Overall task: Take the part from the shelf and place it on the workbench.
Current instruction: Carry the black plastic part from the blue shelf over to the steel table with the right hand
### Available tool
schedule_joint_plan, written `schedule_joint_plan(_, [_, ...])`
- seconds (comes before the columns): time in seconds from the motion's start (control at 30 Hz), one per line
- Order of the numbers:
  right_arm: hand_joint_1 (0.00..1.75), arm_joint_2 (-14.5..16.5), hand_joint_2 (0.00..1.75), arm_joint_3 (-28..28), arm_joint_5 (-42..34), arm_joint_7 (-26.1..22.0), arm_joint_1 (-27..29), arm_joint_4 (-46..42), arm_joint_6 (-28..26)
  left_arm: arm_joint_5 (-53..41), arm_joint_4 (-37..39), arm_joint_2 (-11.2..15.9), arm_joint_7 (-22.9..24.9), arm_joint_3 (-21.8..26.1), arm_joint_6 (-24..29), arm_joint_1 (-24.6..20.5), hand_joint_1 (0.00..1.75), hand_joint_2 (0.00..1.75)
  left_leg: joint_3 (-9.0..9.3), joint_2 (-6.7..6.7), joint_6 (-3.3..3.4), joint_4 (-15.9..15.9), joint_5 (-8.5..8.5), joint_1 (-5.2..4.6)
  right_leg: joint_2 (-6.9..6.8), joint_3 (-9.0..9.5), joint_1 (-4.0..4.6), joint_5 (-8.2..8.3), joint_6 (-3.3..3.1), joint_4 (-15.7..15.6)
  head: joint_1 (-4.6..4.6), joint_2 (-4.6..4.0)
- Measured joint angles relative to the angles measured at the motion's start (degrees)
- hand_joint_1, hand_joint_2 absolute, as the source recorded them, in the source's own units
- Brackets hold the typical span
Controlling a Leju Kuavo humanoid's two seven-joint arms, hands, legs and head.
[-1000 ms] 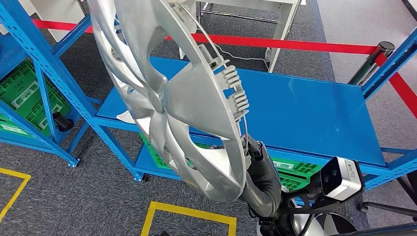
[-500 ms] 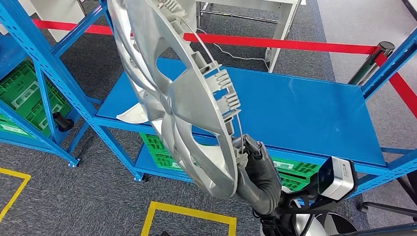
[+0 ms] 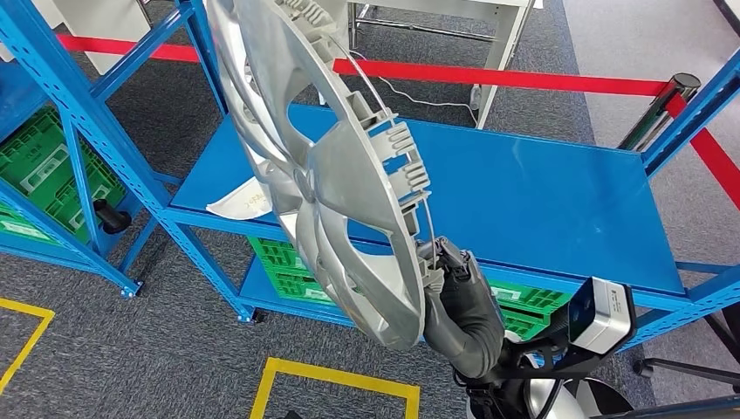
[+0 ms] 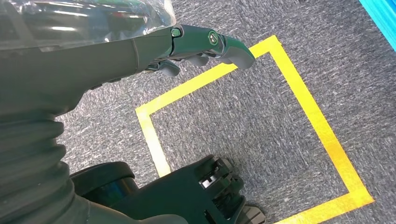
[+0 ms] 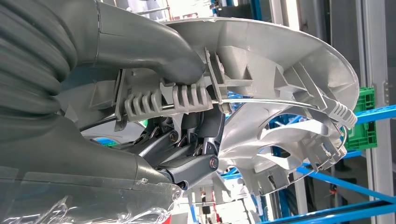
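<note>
Hubcap (image 3: pixel 323 166) sits gripped at its rim in my right hand (image 3: pixel 443 278), raised on edge above the blue shelf (image 3: pixel 541 192) to clear it, while my left hand (image 4: pixel 205 44) hangs empty, fingers loosely curled.

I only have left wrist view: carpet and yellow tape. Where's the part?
Observer: The hubcap is up in the right robot hand, over the blue shelf.
Operator: Grip point?
Observer: At the rim; the thumb presses on a ribbed clip.
Operator: Left robot hand carrying anything?
Observer: No, the left robot hand hangs with nothing in it.
</note>
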Motion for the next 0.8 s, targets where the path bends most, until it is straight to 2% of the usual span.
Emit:
schedule_joint_plan(0.2, [1.75, -0.3, 1.75, -0.2, 0.0, 0.0, 0.2, -0.3, -0.5, 0.2, 0.0, 0.0, 0.0, 0.0, 0.0, 0.0, 0.0, 1.75, -0.01, 0.0, 0.2, 0.1, -0.13, -0.25, 0.01, 0.0, -0.24, -0.01, 0.14, 0.0, -0.01, 0.0])
schedule_joint_plan(0.33, [1.75, -0.4, 1.75, -0.3, 0.1, 0.0, 0.2, -0.5, -0.8, 0.3, 0.0, 0.0, 0.0, 0.0, 0.0, 0.0, 0.0, 1.75, 0.02, 0.01, 0.58, 0.1, -0.15, -0.39, 0.07, 0.1, -0.42, 0.05, 0.56, -0.1, -0.02, 0.0])
schedule_joint_plan(0.4, [1.75, -0.6, 1.75, -0.4, 0.2, 0.0, 0.3, -0.7, -0.9, 0.4, 0.0, 0.0, 0.0, 0.0, 0.0, 0.0, 0.0, 1.75, 0.31, 0.14, 0.94, -0.4, 0.14, -0.04, 0.05, -0.04, -0.41, -0.47, 0.89, 0.4, 0.02, 0.0])
schedule_joint_plan(0.43, [1.75, -0.6, 1.75, -0.5, 0.2, 0.0, 0.3, -0.8, -1.0, 0.5, 0.0, 0.0, 0.0, 0.0, 0.0, 0.0, 0.0, 1.75, 0.47, 0.22, 1.13, -0.7, 0.28, 0.19, 0.02, -0.65, -0.39, -1.39, 1.05, 1.8, 0.09, 0.0])
schedule_joint_plan(0.47, [1.75, -0.7, 1.75, -0.6, 0.2, 0.0, 0.4, -0.9, -1.1, 0.5, 0.0, 0.0, -0.1, 0.0, 0.0, -0.1, 0.0, 1.75, 0.61, 0.3, 1.23, -0.9, 0.34, 0.4, -0.02, -1.94, -0.43, -2.83, 1.19, 4.5, 0.18, 0.0])
schedule_joint_plan(0.53, [1.75, -0.9, 1.75, -0.8, 0.2, 0.0, 0.6, -1.0, -1.2, 0.6, 0.0, 0.0, -0.1, 0.0, 0.0, -0.1, 0.0, 1.75, 0.65, 0.35, 1.26, -0.9, 0.3, 0.53, -0.05, -5.84, -0.64, -5.87, 1.48, 11.9, 0.32, 0.0])
schedule_joint_plan(0.57, [1.75, -1.0, 1.75, -0.9, 0.2, 0.0, 0.7, -1.0, -1.3, 0.6, 0.0, 0.0, -0.1, 0.0, 0.0, 0.0, 0.0, 1.75, 0.68, 0.36, 1.2, -0.9, 0.25, 0.59, -0.06, -7.45, -0.78, -6.4, 1.63, 14.7, 0.34, 0.0])
schedule_joint_plan(0.6, [1.75, -1.1, 1.75, -0.9, 0.2, 0.0, 0.8, -1.0, -1.3, 0.6, 0.0, -0.1, -0.1, 0.0, 0.0, 0.0, 0.0, 1.75, 0.73, 0.36, 1.07, -0.8, 0.16, 0.68, -0.07, -8.16, -0.9, -5.81, 1.77, 15.5, 0.36, 0.0])
schedule_joint_plan(0.63, [1.75, -1.2, 1.75, -1.0, 0.2, 0.0, 0.8, -1.0, -1.3, 0.7, 0.0, -0.1, -0.1, 0.0, 0.0, 0.0, 0.0, 1.75, 0.8, 0.33, 0.84, -0.6, 0.02, 0.82, -0.08, -7.79, -1.02, -4.1, 1.88, 14.0, 0.38, 0.0])
schedule_joint_plan(0.67, [1.75, -1.3, 1.75, -1.1, 0.2, 0.0, 0.8, -1.0, -1.4, 0.7, 0.0, -0.1, -0.1, 0.0, 0.0, 0.0, 0.0, 1.75, 0.88, 0.31, 0.51, -0.4, -0.21, 1.0, -0.1, -6.52, -1.14, -1.72, 2.0, 10.7, 0.39, 0.0])
schedule_joint_plan(0.7, [1.75, -1.3, 1.75, -1.2, 0.2, 0.0, 0.8, -1.0, -1.4, 0.7, 0.0, -0.1, -0.1, 0.0, 0.0, 0.0, 0.0, 1.75, 0.86, 0.28, 0.07, -0.1, -0.49, 1.09, -0.07, -5.06, -1.14, 0.02, 2.12, 7.2, 0.42, 0.0])
schedule_joint_plan(0.73, [1.75, -1.4, 1.75, -1.3, 0.2, 0.0, 0.8, -1.1, -1.5, 0.7, 0.0, -0.1, -0.1, 0.1, -0.1, 0.0, 0.0, 1.75, 0.75, 0.24, -0.41, 0.3, -0.74, 1.12, 0.0, -3.87, -1.11, 1.2, 1.97, 4.3, 0.48, 0.0])
schedule_joint_plan(0.77, [1.75, -1.5, 1.75, -1.4, 0.2, 0.0, 0.9, -1.1, -1.5, 0.7, 0.0, -0.1, -0.1, 0.1, -0.1, 0.0, 0.0, 1.75, 0.63, 0.23, -0.86, 0.6, -0.87, 1.1, 0.09, -3.24, -1.03, 1.65, 1.7, 2.5, 0.45, 0.0])
schedule_joint_plan(0.8, [1.75, -1.5, 1.75, -1.4, 0.2, -0.1, 0.9, -1.2, -1.5, 0.7, 0.0, -0.1, -0.1, 0.1, -0.1, 0.0, 0.0, 1.75, 0.52, 0.22, -1.25, 0.6, -0.88, 1.04, 0.19, -3.18, -0.87, 1.4, 1.3, 2.2, 0.4, 0.0])
